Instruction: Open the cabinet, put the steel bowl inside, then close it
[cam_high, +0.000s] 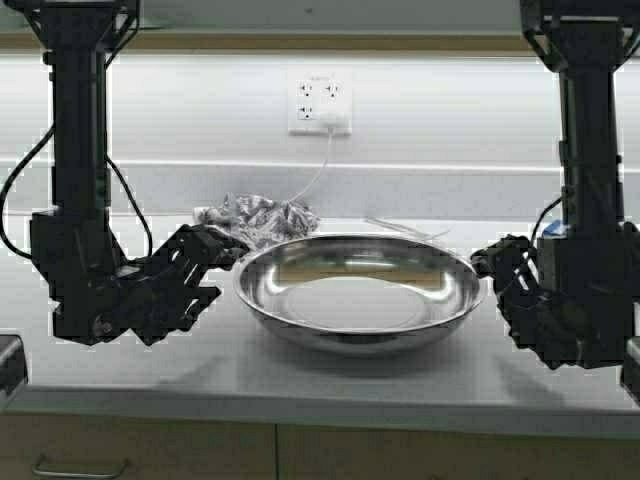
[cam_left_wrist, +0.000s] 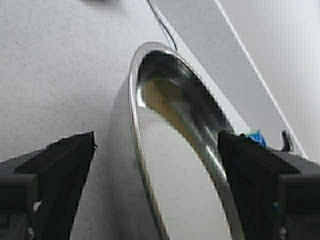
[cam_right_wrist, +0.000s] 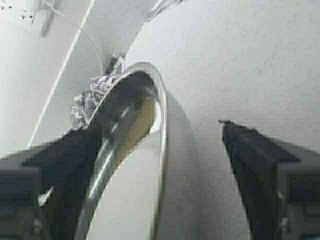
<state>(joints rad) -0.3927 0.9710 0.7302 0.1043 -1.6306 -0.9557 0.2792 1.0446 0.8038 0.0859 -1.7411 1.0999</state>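
With each pincer spread wide and nothing yet clamped, the left gripper (cam_high: 215, 262) and the right gripper (cam_high: 497, 272) are set at opposite sides of the steel bowl (cam_high: 360, 290), each straddling its thin rolled rim with one finger inside and one outside, as both wrist views show; the step in hand is judged to be the two-armed pickup. A closing on the rim and a level lift are called for next. Behind the bowl, crumpled foil (cam_high: 258, 217) and a cable (cam_high: 318, 175) lie close; the counter (cam_high: 330, 375) edge is near in front, and cabinet doors are seen below it.
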